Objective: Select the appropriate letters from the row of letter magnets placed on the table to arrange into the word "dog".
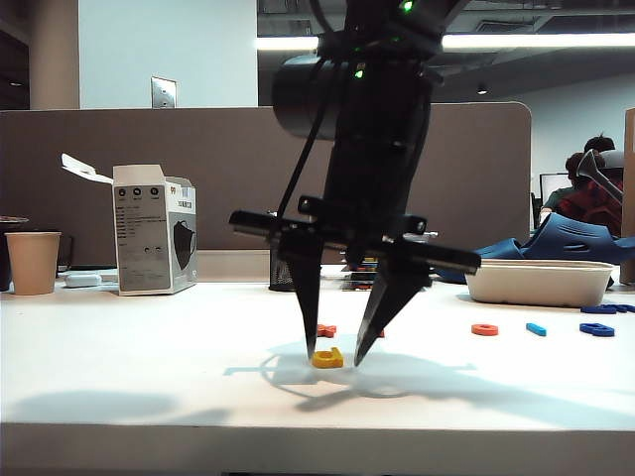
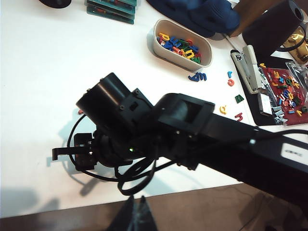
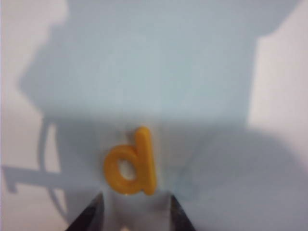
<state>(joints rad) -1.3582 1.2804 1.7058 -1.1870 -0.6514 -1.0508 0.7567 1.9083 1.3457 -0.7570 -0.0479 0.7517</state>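
The yellow "d" [image 1: 327, 358] lies flat on the white table [image 1: 149, 377] near its front edge. My right gripper [image 1: 334, 358] points down over it, open, with one fingertip on each side of the letter. In the right wrist view the "d" [image 3: 131, 162] sits just ahead of the gap of the right gripper [image 3: 136, 208], touching neither finger. Further right a red-orange "o" [image 1: 485, 329], a light blue bar [image 1: 536, 329] and a dark blue letter [image 1: 596, 329] lie in a row. A red-orange piece [image 1: 326, 330] lies behind the fingers. My left gripper [image 2: 137, 206] hangs shut high above the table.
A white tray [image 1: 541, 283] stands at the back right, more dark blue letters [image 1: 605, 308] before it. A printed box [image 1: 154, 230] and a paper cup [image 1: 33, 262] stand at the back left. The left wrist view shows a stapler [image 2: 248, 67] and a tray of pieces [image 2: 284, 91].
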